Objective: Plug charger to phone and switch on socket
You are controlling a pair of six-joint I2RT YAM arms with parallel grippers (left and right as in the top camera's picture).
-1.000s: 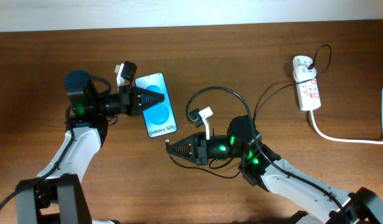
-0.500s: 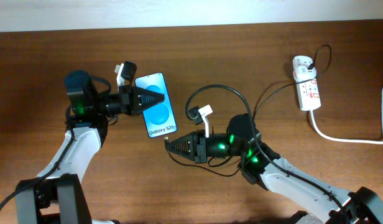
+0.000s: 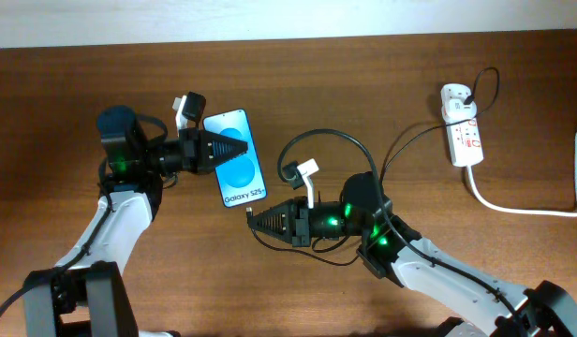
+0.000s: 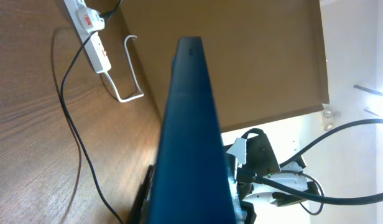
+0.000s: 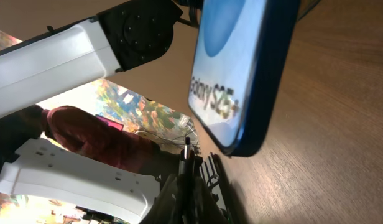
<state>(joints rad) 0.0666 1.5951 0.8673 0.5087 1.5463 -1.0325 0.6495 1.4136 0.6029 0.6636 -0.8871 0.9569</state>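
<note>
The phone [image 3: 242, 183] is held screen up above the brown table, its "Galaxy S25" strip toward my right arm. My left gripper [image 3: 244, 149] reaches over its upper half and is shut on the phone [image 4: 191, 124], which runs edge-on between the jaws. My right gripper [image 3: 253, 223] is shut on the charger plug [image 5: 186, 148], whose metal tip points at the phone's bottom edge [image 5: 241, 146] with a small gap left. The charger's black cable [image 3: 326, 139] loops back to a white adapter [image 3: 454, 96] in the socket [image 3: 465, 136] at the far right.
The socket's thick white cord [image 3: 523, 208] curves off the right edge of the table. The socket [image 4: 92, 31] and the black cable [image 4: 70, 118] also show in the left wrist view. A pale wall runs along the table's far edge.
My right gripper has crept a little left with the plug, closer to the phone's bottom edge. The left gripper and the phone have stayed put.
</note>
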